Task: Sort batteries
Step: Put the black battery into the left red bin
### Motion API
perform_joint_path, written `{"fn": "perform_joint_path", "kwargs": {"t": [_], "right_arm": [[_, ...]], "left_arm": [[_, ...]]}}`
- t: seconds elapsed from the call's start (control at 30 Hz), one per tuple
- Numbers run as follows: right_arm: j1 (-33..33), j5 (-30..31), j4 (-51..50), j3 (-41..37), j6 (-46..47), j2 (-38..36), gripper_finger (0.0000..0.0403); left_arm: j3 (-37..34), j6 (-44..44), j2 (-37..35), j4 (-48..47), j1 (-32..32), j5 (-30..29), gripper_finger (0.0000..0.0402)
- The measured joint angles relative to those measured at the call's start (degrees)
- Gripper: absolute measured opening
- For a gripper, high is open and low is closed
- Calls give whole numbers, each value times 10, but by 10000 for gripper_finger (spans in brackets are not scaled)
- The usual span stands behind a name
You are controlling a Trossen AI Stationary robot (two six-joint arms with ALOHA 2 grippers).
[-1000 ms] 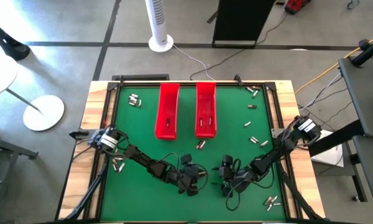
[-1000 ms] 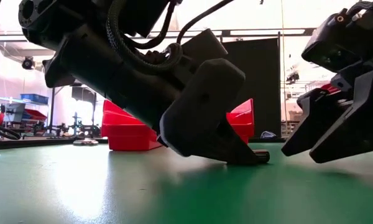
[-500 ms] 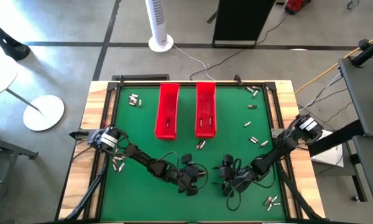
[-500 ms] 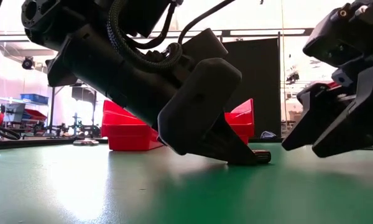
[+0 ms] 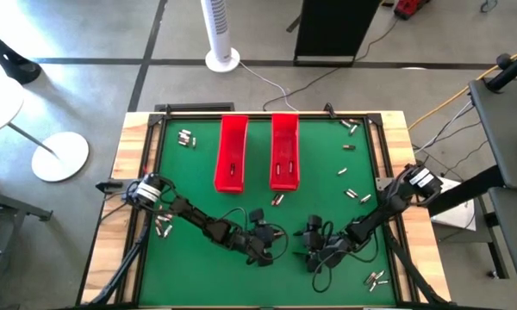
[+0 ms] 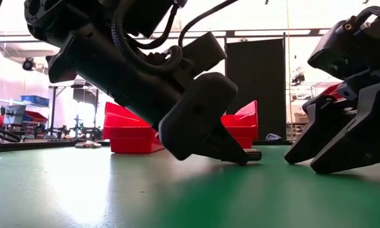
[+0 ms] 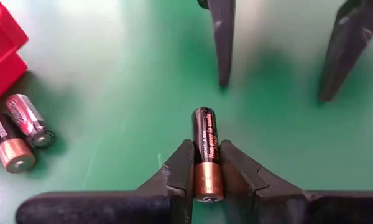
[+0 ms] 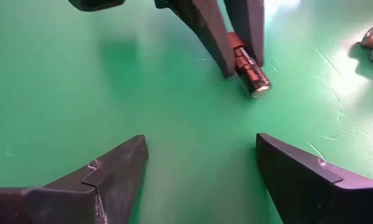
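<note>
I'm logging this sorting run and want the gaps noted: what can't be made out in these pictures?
- High view: the small black-and-copper battery gripped by the left gripper is hidden under the arm.
- High view: what lies inside the two long red plastic trays is too small to read.
- Low view: the left gripper's dark body covers most of that battery; only its tip shows.
- Left wrist view: the battery's label print is too small to read.
- Right wrist view: the open right gripper is cut off by the edge.

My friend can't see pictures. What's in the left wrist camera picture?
The left gripper is shut on a black and copper battery over the green table. Two more batteries lie beside a red tray, and the right gripper's open fingers point in opposite.
</note>
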Motion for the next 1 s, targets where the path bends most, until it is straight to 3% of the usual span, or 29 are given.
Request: {"fn": "perform_joint_path", "kwargs": {"t": [0.3, 0.5, 0.77, 1.0], "right_arm": [[0, -4, 9, 0, 2, 2, 303], [0, -6, 10, 0, 3, 2, 297], [1, -9, 10, 0, 4, 2, 288], [6, -9, 10, 0, 4, 3, 299]], "left_arm": [[0, 0, -18, 7, -1, 0, 38], [1, 12, -77, -32, -1, 0, 38], [2, 24, -236, -236, 2, -22, 37], [2, -7, -364, -486, 38, -12, 37]]}}
